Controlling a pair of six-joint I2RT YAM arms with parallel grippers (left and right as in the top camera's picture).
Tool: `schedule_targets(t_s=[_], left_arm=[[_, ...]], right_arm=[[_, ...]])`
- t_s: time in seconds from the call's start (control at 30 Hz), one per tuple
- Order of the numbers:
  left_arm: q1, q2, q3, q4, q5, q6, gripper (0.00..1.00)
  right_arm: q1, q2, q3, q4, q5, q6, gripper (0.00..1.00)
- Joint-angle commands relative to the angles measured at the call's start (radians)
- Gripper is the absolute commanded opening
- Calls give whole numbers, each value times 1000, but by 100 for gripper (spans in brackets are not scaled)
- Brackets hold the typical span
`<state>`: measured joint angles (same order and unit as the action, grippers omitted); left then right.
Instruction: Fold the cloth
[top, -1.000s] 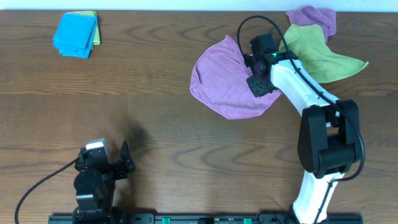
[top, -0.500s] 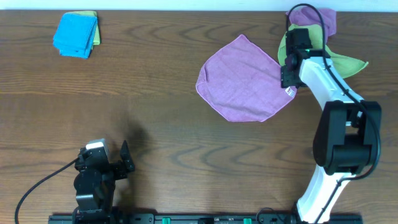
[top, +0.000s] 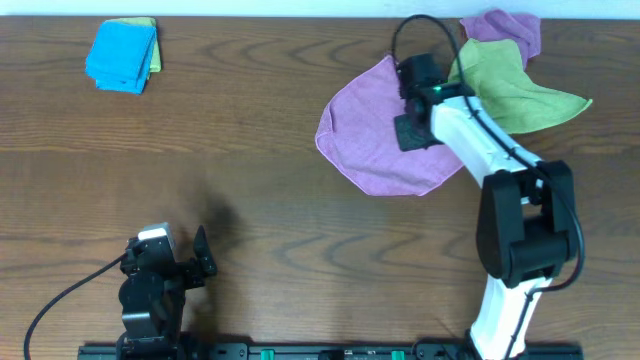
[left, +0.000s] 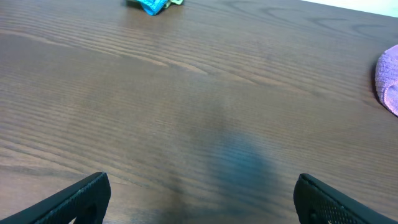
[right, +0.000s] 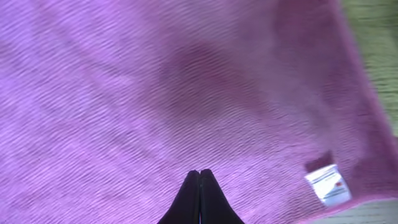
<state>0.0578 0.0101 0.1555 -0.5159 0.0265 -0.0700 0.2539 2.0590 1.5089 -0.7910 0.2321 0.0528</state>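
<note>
Right hand is seen with its fingers pressed fully together, poised over the middle of the lilac cloth. No fold of fabric is visible between the tips, so nothing appears to be gripped. Left hand is parked at the near edge, spread wide and empty, well apart from the work.

Bench: dark wood grain, mostly bare on the left half.

Cloth: laid nearly flat toward the far right of the bench, turned corner-on like a diamond. Its right corner is hidden under the right arm in the overhead view. No fold has yet been made, by the look of it.

Lime-green cloth: just beside the lilac one on its right, edges apparently touching. A second purple cloth is bunched behind it. A folded blue cloth sits at the far left.

White tag: at a corner near the green cloth, flat, facing up.

Risks noted:
- With the tips shut above open fabric, any lift would likely come up empty. The fingers would need to be opened and a corner or edge taken.
- If a pinch is made mid-cloth, a bunched peak rather than a clean crease is to be expected.
- A grasp at the tagged corner could catch the green cloth as well, given how close it lies.
</note>
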Motion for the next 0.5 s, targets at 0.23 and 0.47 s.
schedule_targets(t_s=[0.23, 0.47], left_arm=[[-2, -6, -14, 2, 0, 14, 95], [-2, -6, -14, 2, 0, 14, 95]], right_arm=[[-30, -8, 11, -196, -163, -15, 2], [-21, -143, 11, -190, -206, -8, 2]])
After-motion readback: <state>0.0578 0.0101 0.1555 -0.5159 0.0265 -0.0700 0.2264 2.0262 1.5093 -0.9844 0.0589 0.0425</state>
